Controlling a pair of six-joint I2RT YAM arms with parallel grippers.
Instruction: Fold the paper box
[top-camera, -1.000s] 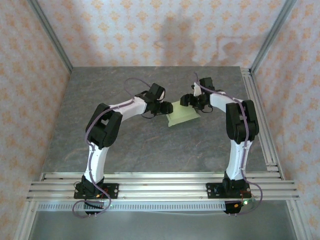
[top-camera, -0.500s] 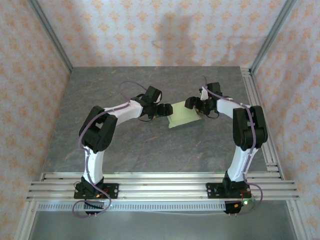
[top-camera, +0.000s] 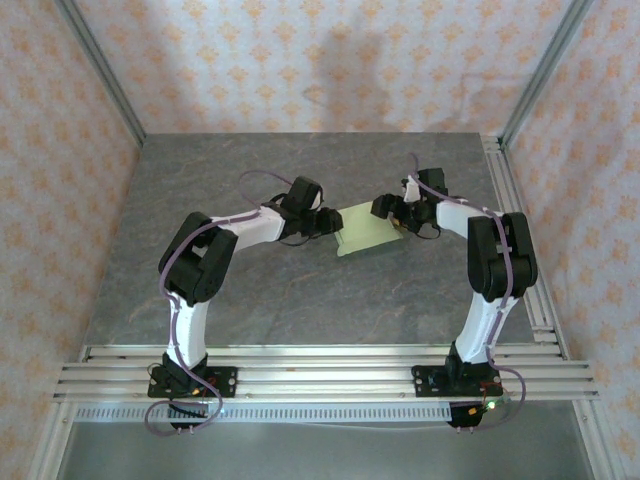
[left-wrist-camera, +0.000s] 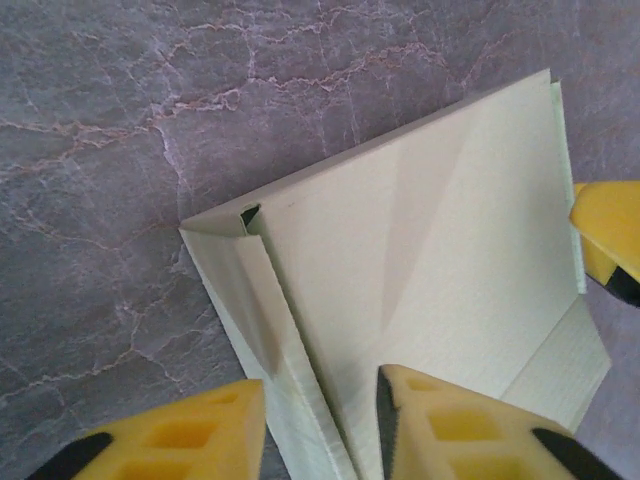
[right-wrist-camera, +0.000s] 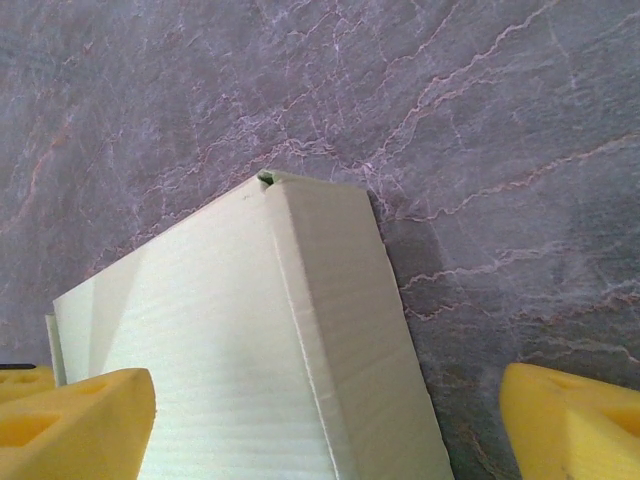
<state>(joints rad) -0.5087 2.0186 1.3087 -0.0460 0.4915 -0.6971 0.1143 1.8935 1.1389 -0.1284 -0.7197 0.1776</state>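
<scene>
The paper box (top-camera: 368, 232) is a pale yellow-green flat card shape lying on the grey stone table (top-camera: 250, 300) between the two arms. My left gripper (top-camera: 328, 224) is at its left end. In the left wrist view the jaws (left-wrist-camera: 318, 430) stand narrow, astride the folded side ridge of the box (left-wrist-camera: 440, 260), with a gap on each side of it. My right gripper (top-camera: 392, 212) is at the right end. Its fingers (right-wrist-camera: 75, 420) spread wide over the box (right-wrist-camera: 220, 340), one above the top panel and the other over bare table.
Aluminium rails (top-camera: 520, 240) run along the table's right edge and another set (top-camera: 320, 365) along the near edge. Patterned walls enclose the back and sides. One yellow finger of the right gripper (left-wrist-camera: 608, 235) shows at the box's far end.
The left jaws have narrowed over the box's left fold. The right gripper has opened wider and shifted slightly right. The box lies about as flat as one second ago.
</scene>
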